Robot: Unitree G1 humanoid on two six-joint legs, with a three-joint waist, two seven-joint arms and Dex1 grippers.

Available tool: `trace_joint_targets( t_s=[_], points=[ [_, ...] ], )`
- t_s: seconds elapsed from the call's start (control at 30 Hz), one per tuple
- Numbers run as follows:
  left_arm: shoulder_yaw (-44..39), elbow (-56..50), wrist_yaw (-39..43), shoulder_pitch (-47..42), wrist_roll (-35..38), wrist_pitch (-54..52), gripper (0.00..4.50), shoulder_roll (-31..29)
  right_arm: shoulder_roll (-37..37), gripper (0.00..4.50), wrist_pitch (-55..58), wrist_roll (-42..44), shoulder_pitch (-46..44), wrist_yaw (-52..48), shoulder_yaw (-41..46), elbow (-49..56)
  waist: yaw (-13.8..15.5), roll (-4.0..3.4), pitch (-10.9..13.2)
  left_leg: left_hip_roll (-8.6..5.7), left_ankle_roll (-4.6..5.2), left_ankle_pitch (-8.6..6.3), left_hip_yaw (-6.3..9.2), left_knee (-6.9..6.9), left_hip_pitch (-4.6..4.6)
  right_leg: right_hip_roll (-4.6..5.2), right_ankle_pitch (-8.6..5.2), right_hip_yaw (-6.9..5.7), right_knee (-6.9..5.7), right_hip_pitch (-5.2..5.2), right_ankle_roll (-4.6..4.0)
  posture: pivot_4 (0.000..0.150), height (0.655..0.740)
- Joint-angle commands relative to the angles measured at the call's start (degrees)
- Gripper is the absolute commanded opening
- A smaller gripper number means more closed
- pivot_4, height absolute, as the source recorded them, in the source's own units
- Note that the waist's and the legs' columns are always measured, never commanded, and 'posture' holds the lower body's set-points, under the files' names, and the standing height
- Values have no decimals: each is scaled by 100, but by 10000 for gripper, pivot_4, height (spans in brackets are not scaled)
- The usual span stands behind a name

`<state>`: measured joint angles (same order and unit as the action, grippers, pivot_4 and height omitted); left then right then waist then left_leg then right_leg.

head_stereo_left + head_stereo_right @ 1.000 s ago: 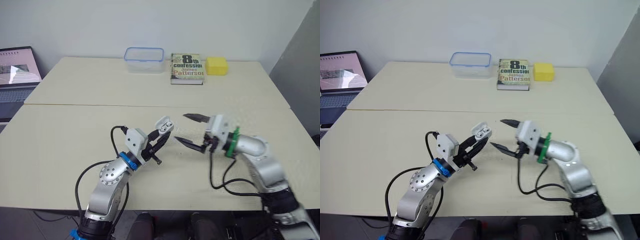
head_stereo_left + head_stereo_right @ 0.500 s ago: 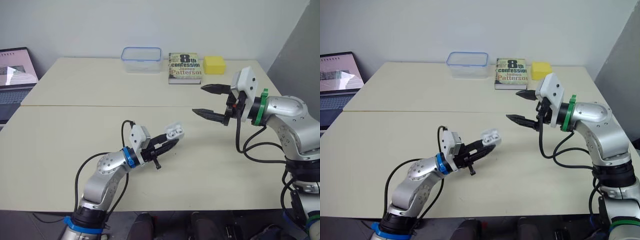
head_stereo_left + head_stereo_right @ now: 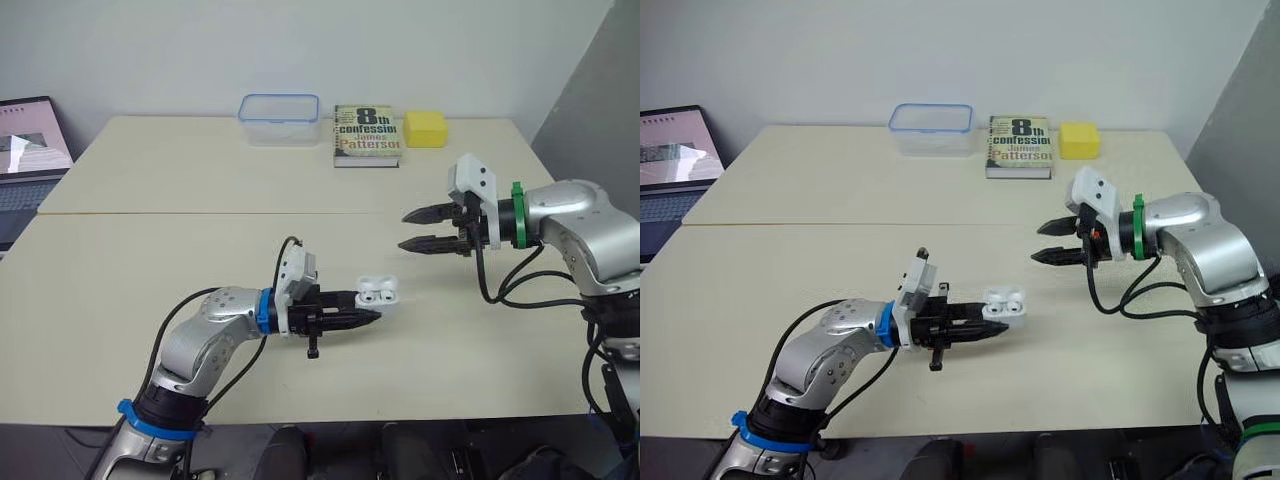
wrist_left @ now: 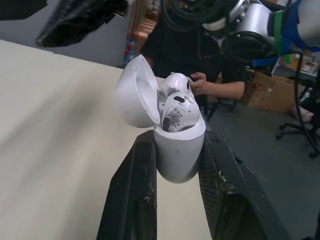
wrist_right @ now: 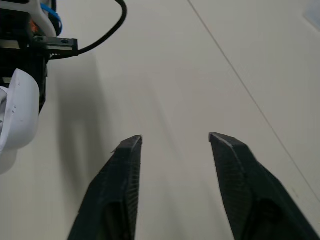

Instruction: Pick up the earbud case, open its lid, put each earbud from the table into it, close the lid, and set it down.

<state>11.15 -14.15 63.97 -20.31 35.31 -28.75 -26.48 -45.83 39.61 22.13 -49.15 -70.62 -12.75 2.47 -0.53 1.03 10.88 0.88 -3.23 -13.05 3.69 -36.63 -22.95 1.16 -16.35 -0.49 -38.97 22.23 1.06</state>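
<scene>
The white earbud case (image 3: 379, 291) sits between the fingers of my left gripper (image 3: 366, 311), which is shut on its body well above the table. Its lid (image 4: 134, 93) stands open. Two white earbuds (image 4: 177, 106) sit in the case, as the left wrist view shows. My right gripper (image 3: 403, 231) hovers to the right of the case and a little farther back, apart from it. Its two black fingers (image 5: 124, 165) point toward the case, open, with nothing between them. The case edge (image 5: 18, 118) shows in the right wrist view.
At the table's far edge stand a clear container with a blue rim (image 3: 279, 118), a book (image 3: 367, 134) and a yellow block (image 3: 425, 128). A laptop (image 3: 28, 145) is at the far left. A seam (image 3: 200, 213) runs across the table. A person (image 4: 200, 60) sits near the table.
My left arm has stretched to the right with the case, now held level. My right gripper pulled back to the right, and its fingers have narrowed.
</scene>
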Motion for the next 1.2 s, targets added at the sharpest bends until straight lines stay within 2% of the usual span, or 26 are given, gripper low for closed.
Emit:
trace_joint_targets(
  t_s=[0.03, 0.1, 0.13, 0.73, 0.93, 1.03, 1.2],
  points=[
    [54, -175, 100, -87, 50, 22, 7475, 31, -128, 7808, 196, 70, -146, -499, -205, 99, 5, 0, 0, -1, 0, 0, -1, 0, -1, 1, 0, 1, 1, 0, 0, 1500, 7278],
    [81, -147, 129, -100, -3, 83, 7475, 51, -131, 720, 281, 86, -132, -641, -284, 169, 6, 0, 0, -2, 0, 0, -2, 0, -2, 2, 0, 3, 3, 0, 0, 1500, 7278],
    [87, -141, 132, -101, -11, 94, 7475, 56, -128, 0, 310, 95, -124, -690, -304, 209, 7, 0, 0, -4, 0, 0, -4, 0, -3, 4, 0, 5, 3, 1, 0, 1500, 7278],
    [149, -38, 225, -50, -218, 357, 7475, 46, -371, 0, 1305, 1180, 171, -1090, -149, 1594, 10, 0, 1, -2, 0, 0, 0, -2, -2, 3, 0, 0, 1, 1, 1, 1500, 7278],
    [107, 3, 168, -53, -216, 296, 7475, 84, -402, 0, 1268, 1177, 402, -993, -155, 1803, 11, 0, 1, -3, 0, 0, -1, -2, -2, 3, 0, 2, 2, 0, 1, 1500, 7278],
    [55, 19, 12, -94, -93, -15, 7475, 105, -250, 0, 971, 853, 483, -531, -75, 1640, 9, 0, 1, -3, 0, 0, 0, -2, -2, 3, 0, 1, 2, 0, 1, 1500, 7278],
    [-29, 494, -373, -433, 344, -1581, 7475, -30, -374, 0, 232, 308, 598, -139, 193, 1174, 4, 1, 1, -4, 0, 0, 2, -4, -2, 2, -1, -2, 0, 0, 2, 1500, 7278]
  ],
)
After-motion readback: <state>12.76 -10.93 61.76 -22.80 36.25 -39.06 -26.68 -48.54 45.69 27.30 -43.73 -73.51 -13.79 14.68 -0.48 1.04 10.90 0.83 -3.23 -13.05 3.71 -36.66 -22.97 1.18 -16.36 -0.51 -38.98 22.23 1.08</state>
